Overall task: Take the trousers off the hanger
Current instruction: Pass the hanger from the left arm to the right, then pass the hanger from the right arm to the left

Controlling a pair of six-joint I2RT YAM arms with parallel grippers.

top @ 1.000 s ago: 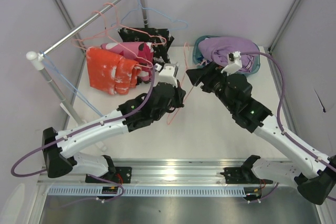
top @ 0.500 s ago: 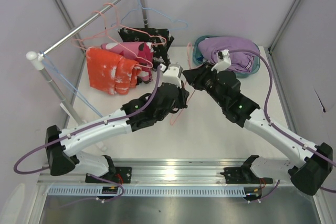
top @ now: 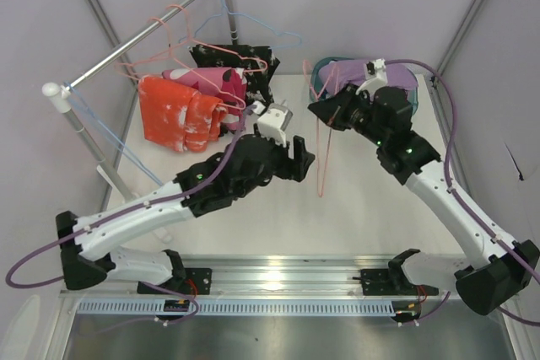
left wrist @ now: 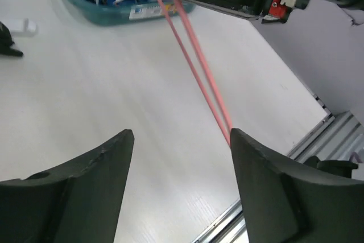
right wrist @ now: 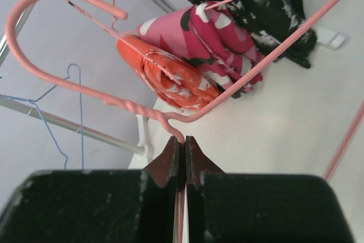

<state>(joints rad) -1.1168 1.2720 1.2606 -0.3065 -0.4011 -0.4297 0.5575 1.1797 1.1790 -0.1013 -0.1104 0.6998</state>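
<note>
Pale lilac-grey walls (top: pixel 380 6) closed in a white table (top: pixel 371 208) — an aluminium rail (top: pixel 287 271) ran along its near edge, catching a bright glare.

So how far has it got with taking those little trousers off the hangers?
Done: the lavender trousers lie in the teal basket, off any hanger. In hand: the right gripper is shut on a bare pink hanger, the left gripper open beside it. Left: the orange pair, the pink-magenta pair and the black pair hang on hangers at the rail.
</note>
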